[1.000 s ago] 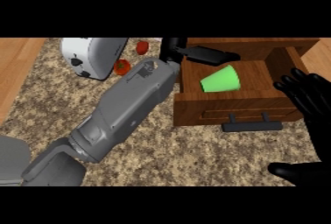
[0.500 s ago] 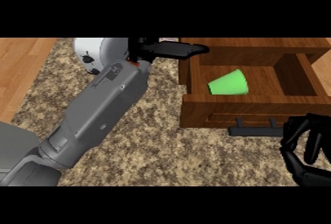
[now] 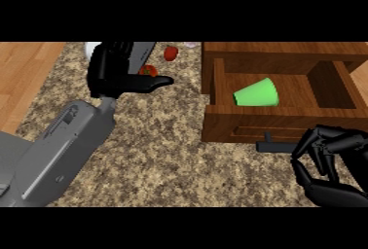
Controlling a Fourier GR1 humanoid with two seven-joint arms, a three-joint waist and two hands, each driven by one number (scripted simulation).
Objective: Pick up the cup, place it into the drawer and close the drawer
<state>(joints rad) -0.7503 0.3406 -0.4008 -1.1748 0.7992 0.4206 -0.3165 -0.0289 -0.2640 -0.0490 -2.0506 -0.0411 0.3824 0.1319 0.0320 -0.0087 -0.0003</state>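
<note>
A green cup point(image 3: 257, 93) lies on its side inside the open wooden drawer point(image 3: 279, 120). No hand touches it. My right hand point(image 3: 327, 158) hangs in front of the drawer's front panel, at the right end of the dark handle point(image 3: 275, 146). Its fingers are loosely bent and hold nothing. My left hand point(image 3: 119, 73) is up at the back left, well left of the drawer. It is open, with the thumb pointing right toward the drawer's corner.
Two red vegetables point(image 3: 171, 52) point(image 3: 147, 70) lie between my left hand and the drawer. A white object point(image 3: 93, 47) shows behind the left hand. The speckled counter point(image 3: 165, 160) meets wooden boards point(image 3: 25, 78) on the left. My grey left forearm point(image 3: 64, 151) crosses the lower left.
My right hand dropped from the drawer's right side to its front by the handle. My left hand drew back left, away from the drawer. The cup stays in the drawer.
</note>
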